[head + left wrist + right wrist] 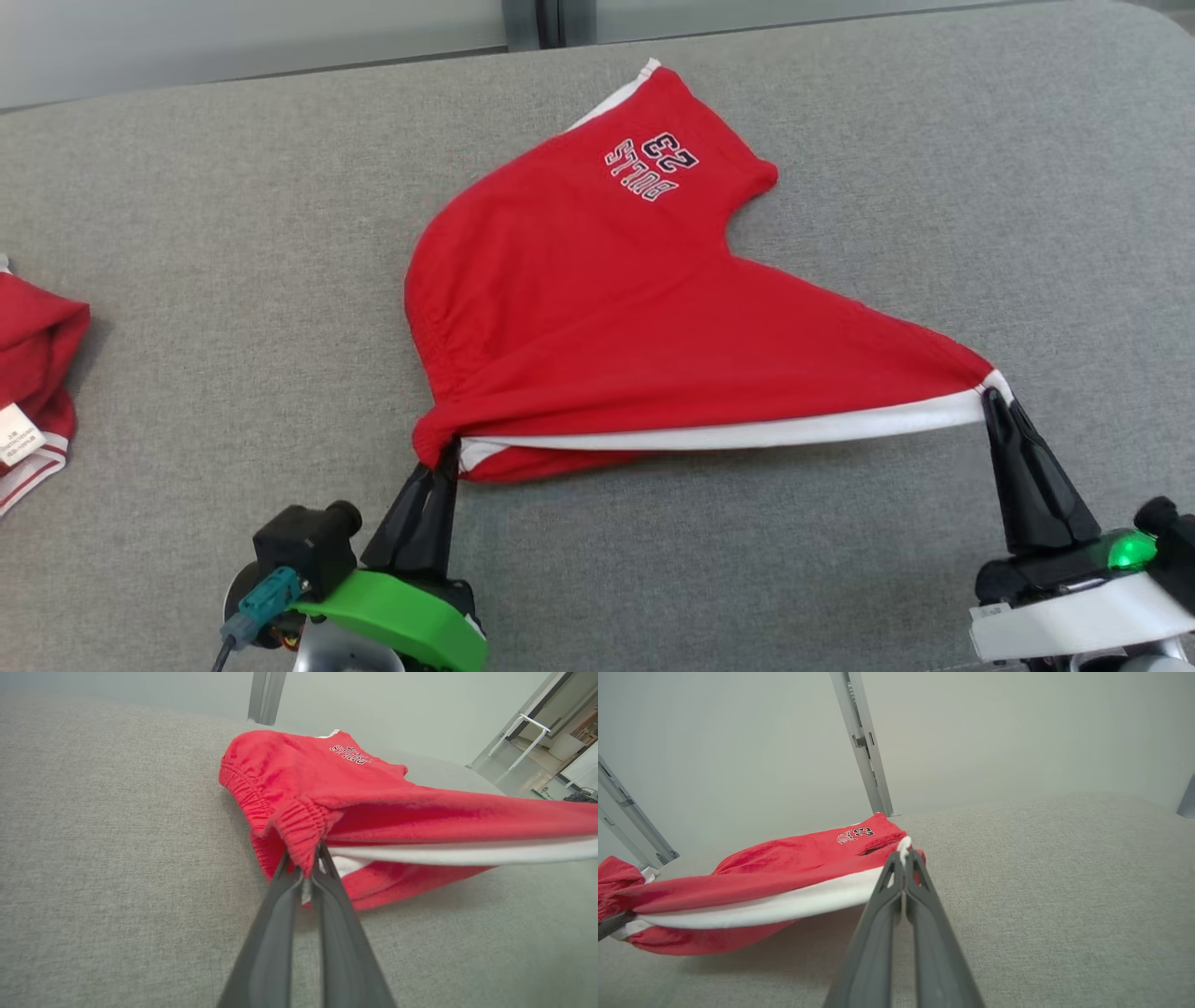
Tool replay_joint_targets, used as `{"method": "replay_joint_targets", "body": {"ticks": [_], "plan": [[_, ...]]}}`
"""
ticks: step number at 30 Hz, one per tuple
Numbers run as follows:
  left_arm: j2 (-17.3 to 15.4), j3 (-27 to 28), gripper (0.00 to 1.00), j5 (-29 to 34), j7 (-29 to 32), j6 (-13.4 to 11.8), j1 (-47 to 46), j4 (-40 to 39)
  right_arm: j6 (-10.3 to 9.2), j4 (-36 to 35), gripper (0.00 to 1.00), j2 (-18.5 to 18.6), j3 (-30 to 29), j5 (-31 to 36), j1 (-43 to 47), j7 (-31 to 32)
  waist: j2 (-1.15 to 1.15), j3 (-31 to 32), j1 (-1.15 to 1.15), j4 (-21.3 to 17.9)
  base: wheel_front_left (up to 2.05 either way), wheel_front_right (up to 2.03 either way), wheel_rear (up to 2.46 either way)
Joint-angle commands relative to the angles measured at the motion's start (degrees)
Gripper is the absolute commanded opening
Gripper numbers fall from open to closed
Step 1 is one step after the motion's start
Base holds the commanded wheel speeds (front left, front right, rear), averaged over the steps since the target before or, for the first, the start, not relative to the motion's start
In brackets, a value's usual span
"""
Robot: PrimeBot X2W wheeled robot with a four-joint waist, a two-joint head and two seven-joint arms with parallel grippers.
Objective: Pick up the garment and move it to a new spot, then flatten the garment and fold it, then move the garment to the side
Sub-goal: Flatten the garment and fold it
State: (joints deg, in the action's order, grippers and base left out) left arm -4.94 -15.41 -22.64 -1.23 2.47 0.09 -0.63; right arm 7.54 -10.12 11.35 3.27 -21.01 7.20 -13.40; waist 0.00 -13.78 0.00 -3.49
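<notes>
**Red shorts held taut between two robot arms above a grey bench**

In the head view, red shorts (597, 308) sit at the centre of a grey cloth-covered bench (233, 233). Their near edge carries a white stripe (747, 431). That edge is raised off the bench and stretched in a straight line between the two arms. At 7 o'clock, the left jaws are pinched tight on the gathered elastic waistband (299, 826). At 4 o'clock, the right jaws are pinched tight on the corner where the stripe ends. The rest of the shorts lies on the bench toward 12 o'clock, showing white lettering (651, 163), "BULLS 23", upside down. At 9 o'clock, well apart, lies a second red garment (33, 373) with a white label (17, 434).
</notes>
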Motion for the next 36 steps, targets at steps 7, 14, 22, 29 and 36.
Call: {"method": "replay_joint_targets", "body": {"ticks": [7, 14, 22, 29, 36], "plan": [[-2.14, -1.34, 0.00, -0.99, 7.15, -0.99, 3.03, -9.07, -0.10, -4.04, 0.00, 0.30, -4.74, 0.68, 0.69, 3.69, 0.00, 0.92, 0.00, 0.88, 0.00, 0.00, 0.00], [-1.48, -1.73, 0.00, -1.85, 7.56, 0.63, -5.58, -6.43, -0.12, 2.32, 0.00, 3.70, -5.85, -1.83, -11.80, 4.00, 0.00, -4.97, 0.00, 3.48, 0.00, 0.00, 0.00], [-0.19, -0.41, 0.00, -2.81, 3.66, 1.73, -18.11, 0.32, -0.11, 16.68, 0.00, 10.19, 1.86, -6.24, -36.03, 6.97, 0.00, -15.14, 0.00, 7.31, 0.00, 0.00, 0.00], [0.71, -0.35, 0.00, -3.57, -0.23, 2.18, -25.62, 5.47, -0.12, 29.35, 0.00, 13.93, 9.31, -9.50, -52.43, 7.66, 0.00, -19.48, 0.00, 11.01, 0.00, 0.00, 0.00], [1.21, -1.25, 0.00, -4.60, -3.14, 2.79, -30.01, 11.26, -0.12, 41.13, 0.00, 14.17, 17.11, -12.19, -63.13, 6.04, 0.00, -21.13, 0.00, 12.69, 0.00, 0.00, 0.00]]}}
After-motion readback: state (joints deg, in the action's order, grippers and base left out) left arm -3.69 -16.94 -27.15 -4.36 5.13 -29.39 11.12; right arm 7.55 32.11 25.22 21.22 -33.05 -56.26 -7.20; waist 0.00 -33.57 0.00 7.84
